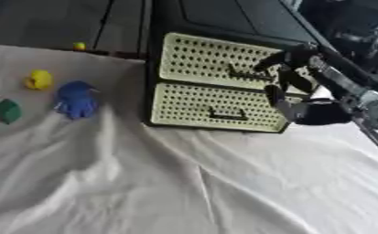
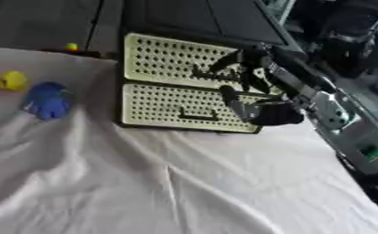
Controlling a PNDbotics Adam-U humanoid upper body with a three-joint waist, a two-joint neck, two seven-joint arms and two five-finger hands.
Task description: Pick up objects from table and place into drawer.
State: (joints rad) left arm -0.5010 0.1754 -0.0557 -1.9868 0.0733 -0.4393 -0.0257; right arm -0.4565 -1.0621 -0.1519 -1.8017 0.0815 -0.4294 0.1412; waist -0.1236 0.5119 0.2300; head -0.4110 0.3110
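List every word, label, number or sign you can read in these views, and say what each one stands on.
None: no readable text shows in either view.
The drawer unit shows only perforated fronts and dark handles, no label.
The blue toy, yellow toy and green toy carry no visible markings.
The right hand and its arm show no legible lettering; a small green spot on the arm is too blurred to read.

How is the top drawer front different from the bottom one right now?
The upper drawer has the right robot hand at its dark handle, fingers reaching toward it; the lower drawer has nothing at its handle. The upper drawer sits farther from the camera, the lower drawer nearer, next to the white cloth. Both are pale yellow-green perforated fronts with a dark handle, and both look closed.
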